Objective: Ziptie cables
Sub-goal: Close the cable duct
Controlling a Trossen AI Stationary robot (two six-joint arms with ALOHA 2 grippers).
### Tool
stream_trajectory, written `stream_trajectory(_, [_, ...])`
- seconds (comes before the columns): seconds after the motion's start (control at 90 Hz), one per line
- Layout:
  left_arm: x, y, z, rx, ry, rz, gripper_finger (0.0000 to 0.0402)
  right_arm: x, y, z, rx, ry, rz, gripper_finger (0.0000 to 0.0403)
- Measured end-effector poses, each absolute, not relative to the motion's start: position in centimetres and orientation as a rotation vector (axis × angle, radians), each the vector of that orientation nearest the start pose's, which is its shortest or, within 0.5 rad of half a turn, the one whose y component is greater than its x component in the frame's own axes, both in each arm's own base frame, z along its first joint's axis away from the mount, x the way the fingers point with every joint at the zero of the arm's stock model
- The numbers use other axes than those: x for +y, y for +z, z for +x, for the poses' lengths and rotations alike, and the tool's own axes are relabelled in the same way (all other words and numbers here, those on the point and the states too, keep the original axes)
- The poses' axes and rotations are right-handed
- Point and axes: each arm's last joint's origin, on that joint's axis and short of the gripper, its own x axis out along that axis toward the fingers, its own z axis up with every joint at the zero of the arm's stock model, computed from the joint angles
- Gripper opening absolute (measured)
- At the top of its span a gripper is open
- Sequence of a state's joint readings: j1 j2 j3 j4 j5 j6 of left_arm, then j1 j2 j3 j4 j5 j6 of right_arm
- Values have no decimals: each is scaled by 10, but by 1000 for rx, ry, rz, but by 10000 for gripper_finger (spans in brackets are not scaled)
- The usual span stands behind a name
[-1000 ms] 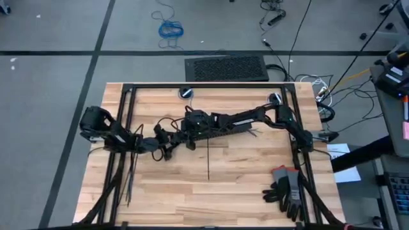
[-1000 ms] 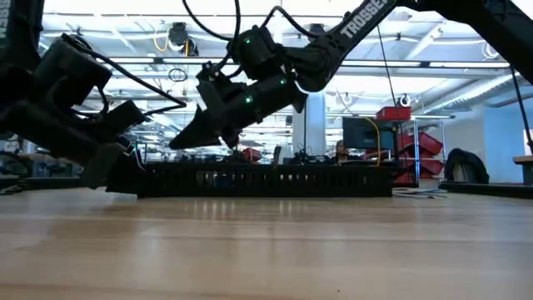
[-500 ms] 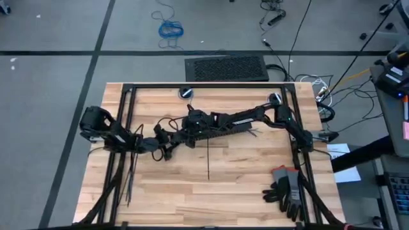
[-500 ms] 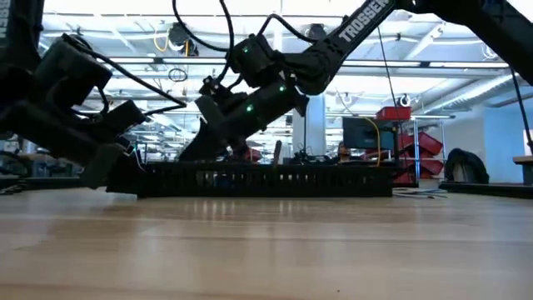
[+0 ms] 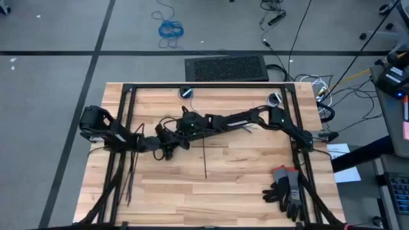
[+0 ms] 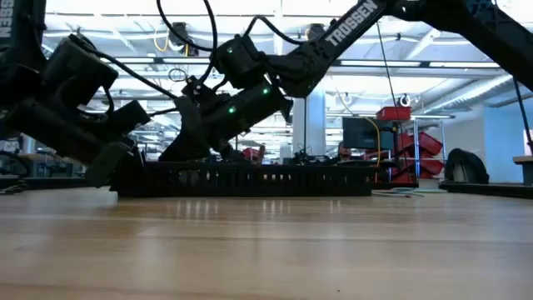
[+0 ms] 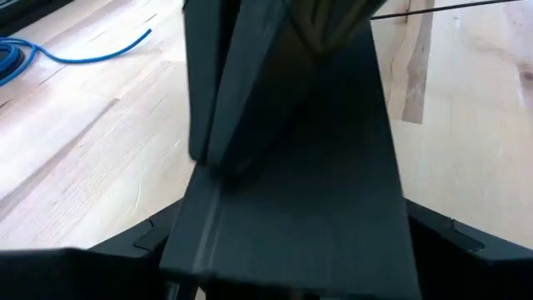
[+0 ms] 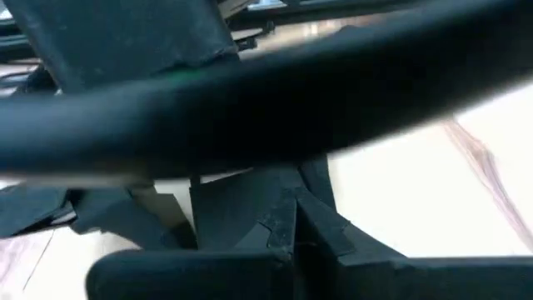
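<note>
A long black slotted bar (image 6: 250, 179) lies flat on the wooden table. My left gripper (image 6: 112, 171) is shut on its left end. My right gripper (image 6: 171, 154) reaches over from the right with its fingers together and slants down onto the bar beside the left gripper (image 5: 167, 145). One thin dark ziptie (image 5: 205, 156) lies on the wood in front of the arms, and more zipties (image 5: 130, 182) lie near the left frame. Of the cables, only a thin blue wire (image 7: 83, 57) shows on the wood; the arms hide the rest. My left gripper holds the bar's left end (image 7: 291, 233) between its two fingers, one on each long edge. The fingers lie level, along the bar, coming from the table's left. The bar rests flat on the table. My right gripper's shut fingertips (image 7: 212, 154) touch the bar's top face (image 7: 250, 179) near the held end, slanting down from the right.
A black metal frame (image 5: 124, 128) rims the table. A pair of grey and red gloves (image 5: 285, 190) lies at the near right corner. Two round dark fittings (image 5: 186, 93) sit at the far edge. A coiled blue cord (image 5: 170, 29) lies on the floor beyond.
My right gripper has gone down and toward the table's left, from above the bar onto it beside the left gripper. The bar has slid a little toward the table's left, still flat. The single ziptie in front has shifted slightly.
</note>
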State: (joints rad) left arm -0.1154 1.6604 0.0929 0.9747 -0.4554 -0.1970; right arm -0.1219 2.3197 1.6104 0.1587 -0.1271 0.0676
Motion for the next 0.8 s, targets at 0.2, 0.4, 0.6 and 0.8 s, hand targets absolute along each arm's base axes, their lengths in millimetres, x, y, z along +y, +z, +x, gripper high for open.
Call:
stream_trajectory(0.2, [-9, 74, 182, 527, 378, 23, 302, -58, 137, 501, 570, -18, 127, 0])
stream_trajectory(0.4, [-9, 78, 186, 503, 357, 17, 302, -58, 137, 501, 554, -6, 129, 0])
stream_trajectory(0.6, [-10, 82, 204, 506, 329, 27, 302, -58, 142, 502, 531, -9, 123, 1])
stream_trajectory(0.8, [-11, 86, 202, 524, 367, -6, 302, -44, 188, 493, 499, 4, 37, 36])
